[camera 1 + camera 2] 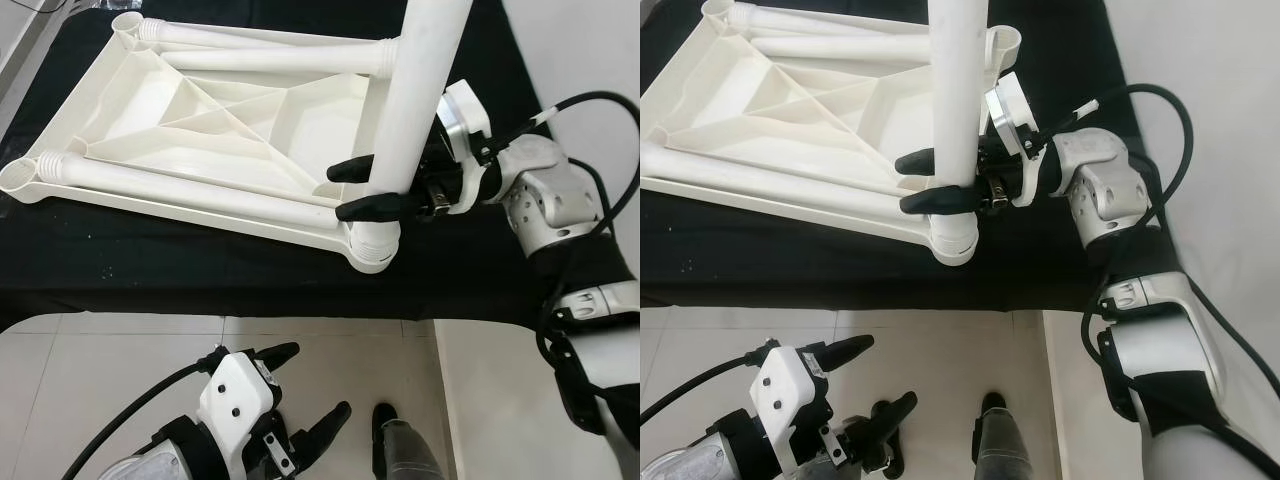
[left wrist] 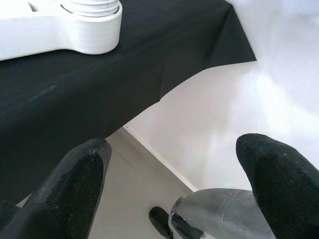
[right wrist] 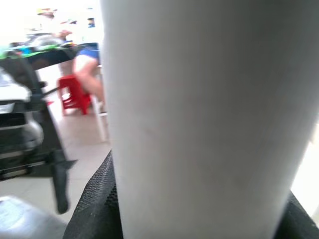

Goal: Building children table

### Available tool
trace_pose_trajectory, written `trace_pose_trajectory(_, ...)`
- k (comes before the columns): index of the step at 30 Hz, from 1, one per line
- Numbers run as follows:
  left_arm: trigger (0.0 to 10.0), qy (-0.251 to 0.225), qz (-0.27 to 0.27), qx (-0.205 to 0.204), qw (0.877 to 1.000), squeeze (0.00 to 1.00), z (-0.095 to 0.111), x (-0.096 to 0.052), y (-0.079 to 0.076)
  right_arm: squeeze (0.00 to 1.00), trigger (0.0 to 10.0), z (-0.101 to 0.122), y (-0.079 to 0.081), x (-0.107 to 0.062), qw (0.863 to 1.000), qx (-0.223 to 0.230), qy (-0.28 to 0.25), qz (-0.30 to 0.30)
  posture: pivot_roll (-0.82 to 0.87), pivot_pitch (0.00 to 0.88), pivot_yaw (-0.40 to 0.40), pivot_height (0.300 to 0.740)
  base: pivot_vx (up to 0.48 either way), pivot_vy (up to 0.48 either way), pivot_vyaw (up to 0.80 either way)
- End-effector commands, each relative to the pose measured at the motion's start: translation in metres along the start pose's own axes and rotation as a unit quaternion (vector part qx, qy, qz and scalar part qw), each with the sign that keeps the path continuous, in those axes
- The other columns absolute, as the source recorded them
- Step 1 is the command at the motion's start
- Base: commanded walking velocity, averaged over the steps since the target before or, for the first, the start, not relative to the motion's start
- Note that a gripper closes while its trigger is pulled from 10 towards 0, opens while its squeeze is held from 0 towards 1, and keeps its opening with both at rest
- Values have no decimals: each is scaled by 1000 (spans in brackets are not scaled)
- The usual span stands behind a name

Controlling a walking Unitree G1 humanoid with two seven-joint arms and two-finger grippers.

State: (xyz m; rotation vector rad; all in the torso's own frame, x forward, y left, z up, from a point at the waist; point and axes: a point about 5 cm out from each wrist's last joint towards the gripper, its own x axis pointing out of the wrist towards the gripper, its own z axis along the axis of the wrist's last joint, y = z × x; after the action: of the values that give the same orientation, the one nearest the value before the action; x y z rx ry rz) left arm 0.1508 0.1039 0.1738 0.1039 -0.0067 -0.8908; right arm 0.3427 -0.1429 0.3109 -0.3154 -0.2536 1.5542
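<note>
Lower left of the frame, our left tool (image 1: 300,400) hangs spread over the tiled floor (image 1: 100,380). The upturned white plastic tabletop (image 1: 220,120) lies on the black-draped counter (image 1: 150,260). Centre-right, our right tool (image 1: 365,190) pinches the white tubular leg (image 1: 420,90) above the near corner socket (image 1: 372,245); next, we judge, seat it. That socket sits near the counter's front edge.

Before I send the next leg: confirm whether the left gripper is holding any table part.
No: the left gripper hangs open over the floor tiles below the black cloth, its fingers closing on nothing.
</note>
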Motion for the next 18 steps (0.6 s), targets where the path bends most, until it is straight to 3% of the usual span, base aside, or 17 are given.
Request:
trace_pose_trajectory(1,10000,4,-3,-2,1000,0,-2,-1,-4,0,10000,-20,3,-3,999,21,37,-33,22,428,45,740,0,0,0)
trace_pose_trajectory(2,10000,3,-3,-1,1000,0,-3,1,-3,0,10000,-18,9,-12,995,8,35,-95,11,424,40,740,0,0,0)
trace_pose_trajectory(8,10000,1,-2,0,1000,0,-3,3,-2,0,10000,-16,22,-20,991,-5,39,-128,5,420,38,740,0,0,0)
trace_pose_trajectory(9,10000,-1,-2,1,1000,0,-4,5,-1,0,10000,-24,35,-17,977,4,58,-205,-11,410,32,740,0,0,0)
trace_pose_trajectory(15,10000,-4,0,5,1000,0,-6,7,2,0,10000,-32,57,-4,952,5,87,-292,-24,404,33,740,0,0,0)
trace_pose_trajectory(18,10000,-5,0,7,1000,0,-6,9,3,0,10000,-31,60,4,942,6,88,-323,-29,396,32,740,0,0,0)
